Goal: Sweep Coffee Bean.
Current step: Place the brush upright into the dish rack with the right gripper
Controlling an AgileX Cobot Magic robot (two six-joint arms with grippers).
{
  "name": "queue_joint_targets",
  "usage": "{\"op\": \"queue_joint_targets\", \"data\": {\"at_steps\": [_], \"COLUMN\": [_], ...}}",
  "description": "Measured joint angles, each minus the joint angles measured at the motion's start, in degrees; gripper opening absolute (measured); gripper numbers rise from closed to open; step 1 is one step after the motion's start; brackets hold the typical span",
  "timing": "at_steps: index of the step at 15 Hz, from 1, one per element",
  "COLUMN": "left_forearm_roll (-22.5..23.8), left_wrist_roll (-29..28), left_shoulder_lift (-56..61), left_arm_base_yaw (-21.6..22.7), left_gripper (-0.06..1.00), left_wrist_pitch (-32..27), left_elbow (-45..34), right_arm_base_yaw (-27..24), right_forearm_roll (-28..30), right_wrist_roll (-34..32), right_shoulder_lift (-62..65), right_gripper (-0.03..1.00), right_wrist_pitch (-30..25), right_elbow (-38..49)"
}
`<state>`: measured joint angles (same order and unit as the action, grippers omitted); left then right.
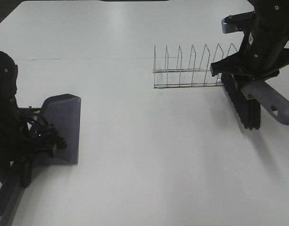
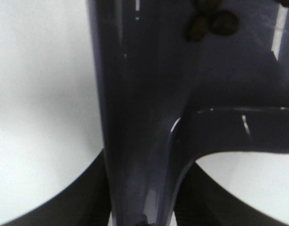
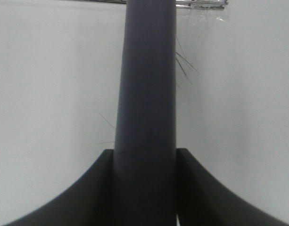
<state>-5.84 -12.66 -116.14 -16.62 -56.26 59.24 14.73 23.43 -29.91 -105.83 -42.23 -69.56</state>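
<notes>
Left gripper [image 2: 142, 207] clamps dustpan [image 1: 64, 117] handle, 9 o'clock on worktop [image 1: 149, 165]; coffee bean [image 1: 57, 139] inside. Right gripper [image 3: 144, 188] clamps brush [image 1: 248, 108], 2 o'clock, beside rack [image 1: 191, 70].

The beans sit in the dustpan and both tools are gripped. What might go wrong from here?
1. The coffee beans lie loose in the dustpan, which the left claw grips only by its handle. Tilting it toward its open edge would likely spill them back onto the table.
2. The brush in the right claw sits right beside the wire rack. A careless swing may snag the bristles or knock the rack.
</notes>
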Motion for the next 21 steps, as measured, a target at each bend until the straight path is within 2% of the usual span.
{"op": "queue_joint_targets", "data": {"at_steps": [3,4,8,14,15,18,21], "left_forearm_roll": [-0.1,-0.6,-0.1,0.2,0.2,0.3,0.3], "left_wrist_roll": [0.0,0.0,0.0,-0.1,-0.1,-0.1,-0.1], "left_shoulder_lift": [0.3,1.2,2.5,3.3,3.3,3.3,3.3], "left_arm_base_yaw": [0.0,0.0,0.0,0.0,0.0,0.0,0.0], "left_gripper": [0.33,0.33,0.33,0.33,0.33,0.33,0.33], "left_wrist_pitch": [0.8,4.0,7.7,7.3,7.2,7.0,6.0], "left_elbow": [-0.1,-0.1,-0.3,-0.3,-0.3,-0.3,0.4], "right_arm_base_yaw": [0.0,0.0,-0.1,-2.7,-4.1,-5.4,-6.0], "right_forearm_roll": [1.3,1.7,3.5,4.1,2.5,-4.0,-6.3], "right_wrist_roll": [-2.3,-2.8,-3.6,-3.6,-1.7,7.0,9.7], "right_shoulder_lift": [-0.9,-2.8,-7.6,-14.4,-15.4,-18.7,-21.7], "right_gripper": [0.31,0.31,0.31,0.31,0.31,0.31,0.31], "right_wrist_pitch": [2.1,2.3,-0.5,-0.1,1.3,0.2,-2.1], "right_elbow": [0.0,-1.7,-8.7,-17.5,-20.9,-26.6,-28.4]}}
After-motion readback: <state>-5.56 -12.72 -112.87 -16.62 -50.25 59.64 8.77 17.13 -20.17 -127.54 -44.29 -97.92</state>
